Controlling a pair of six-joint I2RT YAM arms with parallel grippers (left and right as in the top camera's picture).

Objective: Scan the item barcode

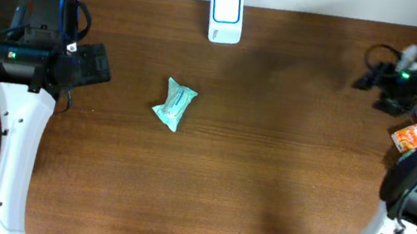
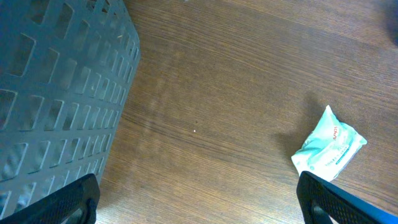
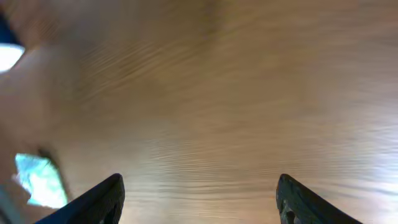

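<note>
Overhead: the packet (image 1: 174, 104) lies on the bench (image 1: 263, 193), nearer than the scanner (image 1: 225, 16). Left wrist: my left claw (image 2: 199, 208) gapes wide and empty, with the packet off to its right. Right wrist: my right claw (image 3: 199, 193) stands open and empty. I'd take the packet by an edge, leaving its barcode uncovered.

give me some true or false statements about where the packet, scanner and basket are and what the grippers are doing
1. The teal packet lies loose on the table. True.
2. The left gripper is shut on the packet. False: its jaws stand wide apart with nothing between them.
3. The white scanner stands near the table's edge, apart from the packet. True.
4. The grey basket is by the right arm. False: it is beside the left arm.
5. The right gripper is open and empty. True.
</note>
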